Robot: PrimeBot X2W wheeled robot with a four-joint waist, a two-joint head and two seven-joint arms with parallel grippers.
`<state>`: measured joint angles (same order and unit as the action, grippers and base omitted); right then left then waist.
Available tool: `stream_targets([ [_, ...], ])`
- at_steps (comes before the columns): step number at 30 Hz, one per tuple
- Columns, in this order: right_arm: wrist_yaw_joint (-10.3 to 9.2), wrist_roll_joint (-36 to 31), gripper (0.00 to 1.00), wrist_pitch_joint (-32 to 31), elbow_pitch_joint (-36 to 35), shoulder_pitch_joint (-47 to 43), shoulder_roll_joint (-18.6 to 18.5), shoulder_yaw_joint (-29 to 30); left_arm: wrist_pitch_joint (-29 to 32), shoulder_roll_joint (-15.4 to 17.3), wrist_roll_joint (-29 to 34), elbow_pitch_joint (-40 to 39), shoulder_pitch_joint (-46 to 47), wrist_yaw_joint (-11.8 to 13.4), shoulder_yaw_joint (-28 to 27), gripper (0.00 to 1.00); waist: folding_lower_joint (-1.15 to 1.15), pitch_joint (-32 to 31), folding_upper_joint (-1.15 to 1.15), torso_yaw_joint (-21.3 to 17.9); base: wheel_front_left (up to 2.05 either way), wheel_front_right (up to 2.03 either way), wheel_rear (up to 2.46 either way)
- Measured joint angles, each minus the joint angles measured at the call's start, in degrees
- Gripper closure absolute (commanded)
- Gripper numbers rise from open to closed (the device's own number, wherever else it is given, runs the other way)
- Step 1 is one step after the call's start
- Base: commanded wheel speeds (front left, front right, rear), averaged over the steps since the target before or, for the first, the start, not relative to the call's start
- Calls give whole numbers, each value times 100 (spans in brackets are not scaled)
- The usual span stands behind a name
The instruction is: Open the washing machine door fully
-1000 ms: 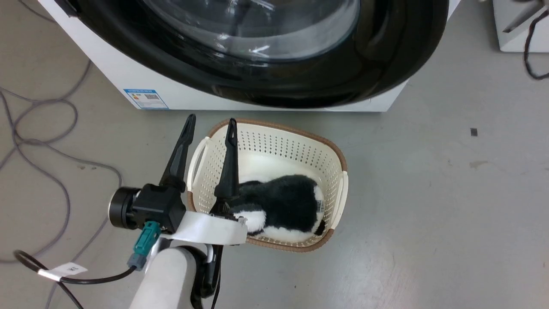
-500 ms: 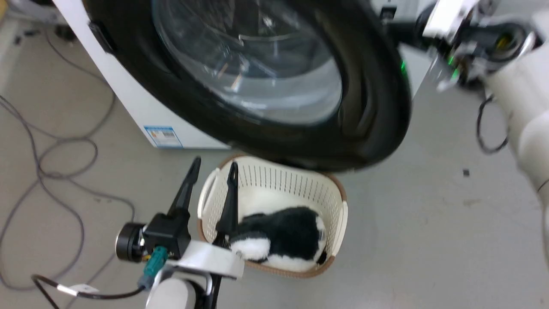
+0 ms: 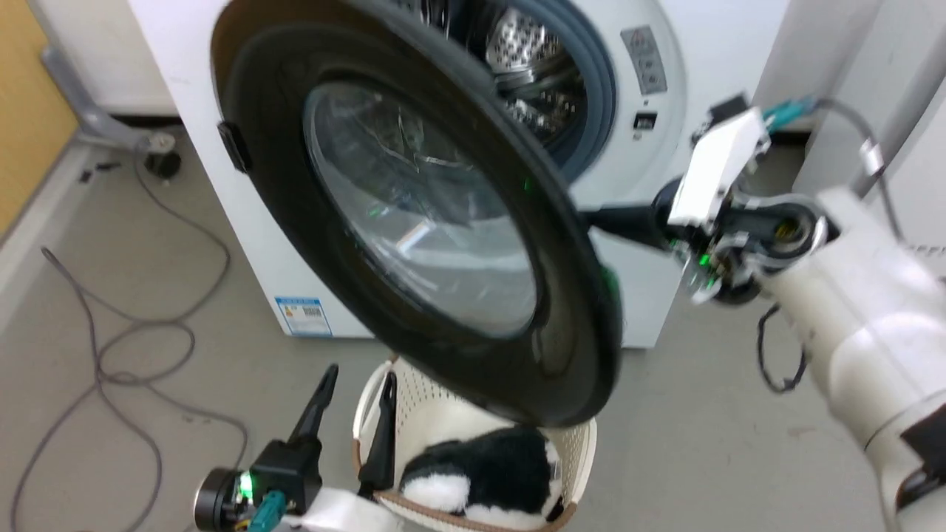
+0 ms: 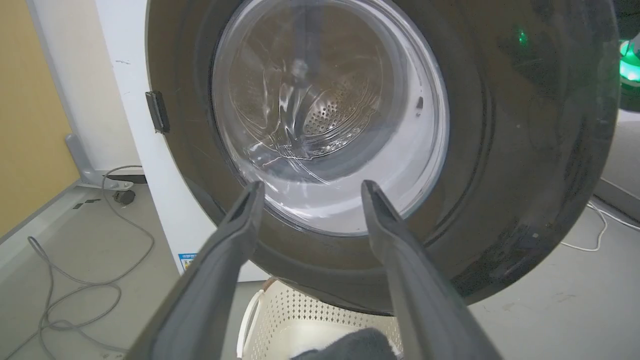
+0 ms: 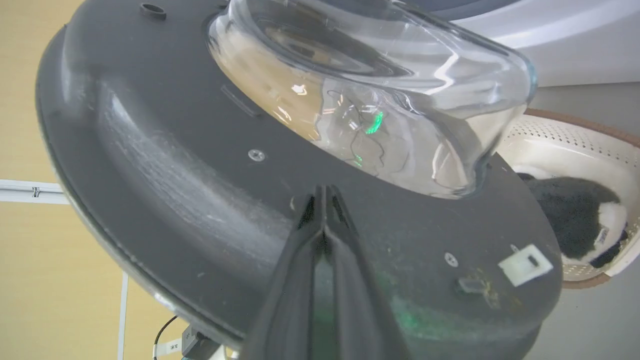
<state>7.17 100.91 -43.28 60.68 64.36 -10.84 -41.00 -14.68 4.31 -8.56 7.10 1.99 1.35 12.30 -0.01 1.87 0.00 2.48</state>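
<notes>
Grey smooth floor (image 3: 702, 443). Nearest, left gripper (image 3: 360, 373), long dark fingers spread wide, empty, by perforated cream basket (image 3: 589, 451) holding furry black-white plush (image 3: 488, 473). Above, glossy round washing machine door (image 3: 273, 185) partly open, glass bowl bulging. Right gripper (image 5: 324, 192) pinched together, tips against door's matte inner face. Behind, white washing machine (image 3: 709, 44), perforated steel drum (image 3: 532, 59).
</notes>
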Motion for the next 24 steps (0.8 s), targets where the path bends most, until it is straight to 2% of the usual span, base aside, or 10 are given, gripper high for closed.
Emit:
stream_targets([
  [5,0,63,100,-56,-407,-453,74,-30,0,36,-1,52,-218,0,-13,0,-1,-221,0,2,0,0,0],
  [18,1,205,100,-40,-1530,-1128,175,-202,0,133,37,36,-236,25,-31,0,0,-144,0,33,0,0,0],
  [19,1,203,75,64,-1601,-1167,168,-190,0,132,37,33,-236,35,-31,0,0,-125,0,29,0,0,0],
  [20,1,203,26,190,-1679,-1206,159,-164,0,132,37,23,-236,52,-34,0,0,-102,0,21,0,0,0],
  [21,1,214,0,318,-1789,-1265,144,-116,0,131,37,16,-236,52,-33,0,0,-78,0,11,0,0,0],
  [24,1,169,0,977,-2156,-1526,38,41,0,125,35,-10,-235,70,-43,0,0,-22,0,-26,0,0,0],
])
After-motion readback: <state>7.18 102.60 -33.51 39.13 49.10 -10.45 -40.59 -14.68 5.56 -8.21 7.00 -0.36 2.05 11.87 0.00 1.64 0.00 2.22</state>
